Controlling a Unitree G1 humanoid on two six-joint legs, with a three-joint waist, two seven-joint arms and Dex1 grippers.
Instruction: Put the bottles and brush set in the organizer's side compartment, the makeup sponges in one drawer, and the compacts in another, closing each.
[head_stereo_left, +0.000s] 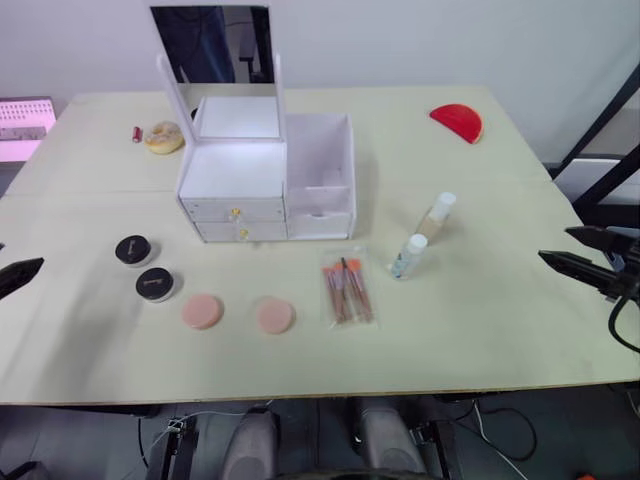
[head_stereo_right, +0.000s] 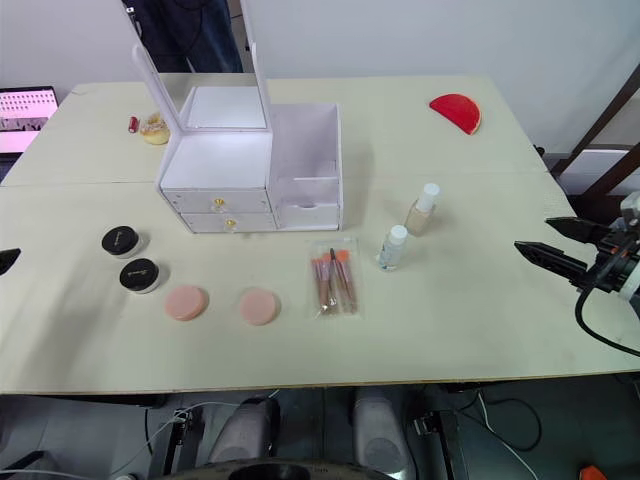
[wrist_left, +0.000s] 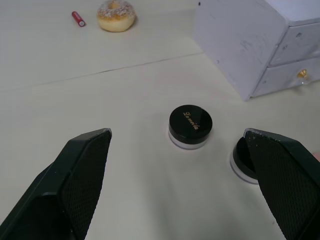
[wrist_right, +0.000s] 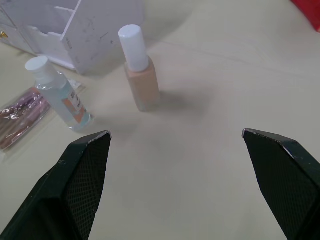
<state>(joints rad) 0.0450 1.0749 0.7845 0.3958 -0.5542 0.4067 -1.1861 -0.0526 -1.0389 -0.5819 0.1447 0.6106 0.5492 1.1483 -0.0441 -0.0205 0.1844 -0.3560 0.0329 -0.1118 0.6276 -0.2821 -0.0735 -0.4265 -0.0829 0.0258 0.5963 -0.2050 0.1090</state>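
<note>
Organizer: placed at the centre-back of the table, mirror lid raised; both drawers on its front are seen shut, and the open side compartment is on its right.
Left gripper: held low over the table's left edge, fingers spread wide, nothing gripped.
Compacts: two black-lidded compacts are set left of the organizer, near each other, in front of the left gripper.
Makeup sponges: two pink rounds are laid side by side, apart, in front of the drawers.
Brush set: laid flat in a clear sleeve, right of the sponges.
Bottles: a clear bottle and a beige bottle, both white-capped, are found just right of the brush set, close together.
Right gripper: held at the right edge, fingers wide apart, empty, pointed toward the bottles.
Background items: a doughnut and a red half-disc are seen at the back.
</note>
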